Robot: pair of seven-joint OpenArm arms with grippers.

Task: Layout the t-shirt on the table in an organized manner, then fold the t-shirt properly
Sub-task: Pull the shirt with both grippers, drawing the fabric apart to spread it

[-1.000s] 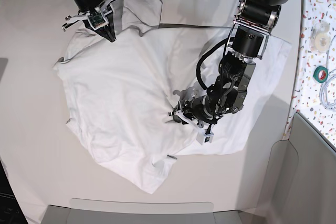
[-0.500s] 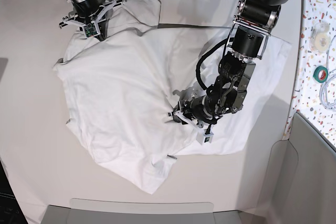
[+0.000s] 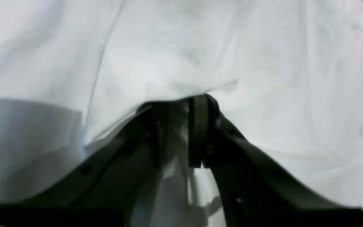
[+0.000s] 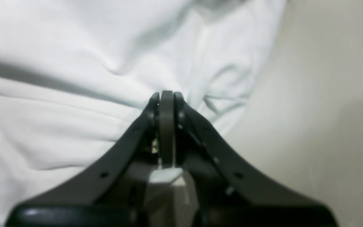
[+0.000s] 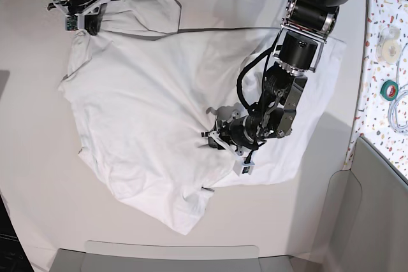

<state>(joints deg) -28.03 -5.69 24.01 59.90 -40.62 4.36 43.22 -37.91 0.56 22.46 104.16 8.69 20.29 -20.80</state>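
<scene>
The t-shirt [image 5: 146, 113] sprawls crumpled across the desk [image 5: 32, 176]. The right gripper [image 5: 80, 20], clenched on its upper-left corner, pulls at it, and the left gripper [image 5: 223, 138] is part open at mid-cloth.

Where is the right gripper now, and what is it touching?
In the base view the right gripper is at the far left corner of the table, shut on the t-shirt at its edge.

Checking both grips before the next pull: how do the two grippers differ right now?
The right gripper is clamped fully shut on the t-shirt at its far corner, beside bare table. The left gripper is at a fold mid-shirt, its jaws slightly apart, not yet closed on the bunched cloth. Only the right gripper holds the shirt.
</scene>
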